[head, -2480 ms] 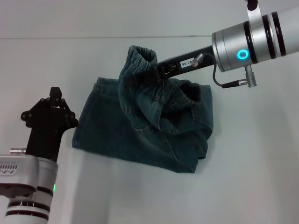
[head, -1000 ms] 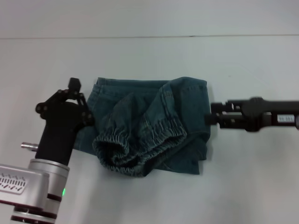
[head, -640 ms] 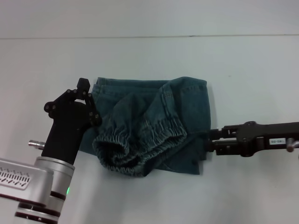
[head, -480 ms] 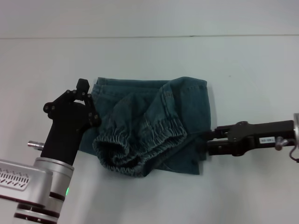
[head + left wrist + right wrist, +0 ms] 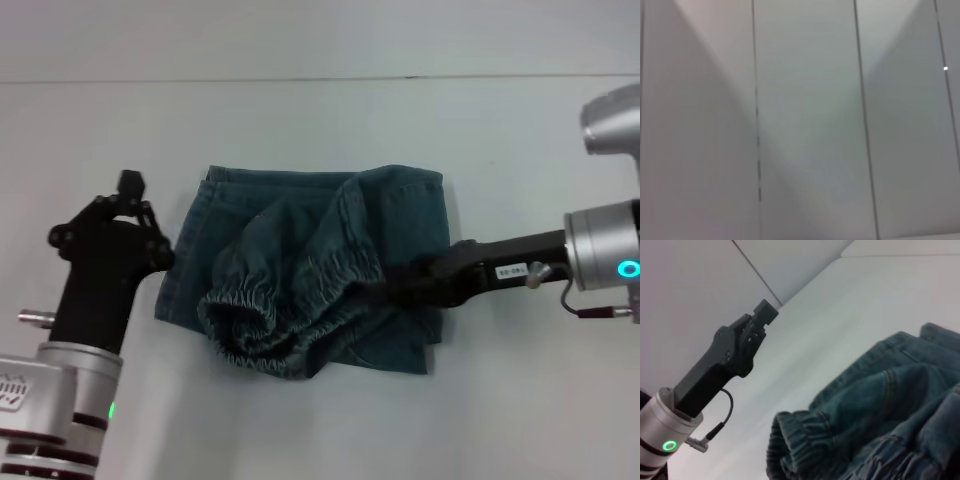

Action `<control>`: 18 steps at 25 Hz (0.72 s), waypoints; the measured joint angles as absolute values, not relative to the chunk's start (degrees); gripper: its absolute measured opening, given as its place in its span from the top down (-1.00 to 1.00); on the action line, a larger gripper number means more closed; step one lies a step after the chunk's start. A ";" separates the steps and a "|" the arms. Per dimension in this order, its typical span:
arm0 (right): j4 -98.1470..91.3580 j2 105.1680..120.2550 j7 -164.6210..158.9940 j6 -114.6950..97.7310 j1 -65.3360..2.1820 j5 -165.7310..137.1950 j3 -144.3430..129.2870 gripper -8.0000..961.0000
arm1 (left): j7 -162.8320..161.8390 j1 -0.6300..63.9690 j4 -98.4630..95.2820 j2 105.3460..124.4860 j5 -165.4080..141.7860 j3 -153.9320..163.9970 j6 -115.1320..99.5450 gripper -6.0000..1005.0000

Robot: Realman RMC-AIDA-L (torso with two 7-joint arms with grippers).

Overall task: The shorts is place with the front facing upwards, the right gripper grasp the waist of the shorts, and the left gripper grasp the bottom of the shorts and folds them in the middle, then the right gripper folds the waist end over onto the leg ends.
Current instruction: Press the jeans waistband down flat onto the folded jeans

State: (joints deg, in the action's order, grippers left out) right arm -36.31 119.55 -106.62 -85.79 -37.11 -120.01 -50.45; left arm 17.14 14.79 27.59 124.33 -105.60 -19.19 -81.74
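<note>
On shorts point(image 5: 310, 270) | right pincer point(image 5: 395, 283) at waistband | left pincer point(image 5: 128, 190) beside, clear

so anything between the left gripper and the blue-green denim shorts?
Nothing: the head view shows bare white table between the left gripper and the shorts.

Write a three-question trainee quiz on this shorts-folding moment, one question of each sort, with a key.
1. True or false: the left gripper is holding the shorts.
2. Which gripper reaches in over the shorts? A) left B) right C) neither
3. Fill in: the ruffled elastic waist end lies on the side of the pile ____ the robot.

Key:
1. False; it points about level beside the shorts' left edge, apart from the cloth.
2. B; the right gripper reaches in from the right, over the cloth.
3. Nearest.
</note>
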 joint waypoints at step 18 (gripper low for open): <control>-25.71 119.75 -106.08 -74.28 -49.77 -117.69 -50.45 -0.27 | 12.35 13.27 22.93 124.33 -105.47 -21.61 -81.92 0.99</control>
State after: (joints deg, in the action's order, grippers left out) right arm -25.71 119.75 -106.08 -74.28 -49.77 -117.69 -50.45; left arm 12.35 13.27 22.93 124.33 -105.47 -21.61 -81.92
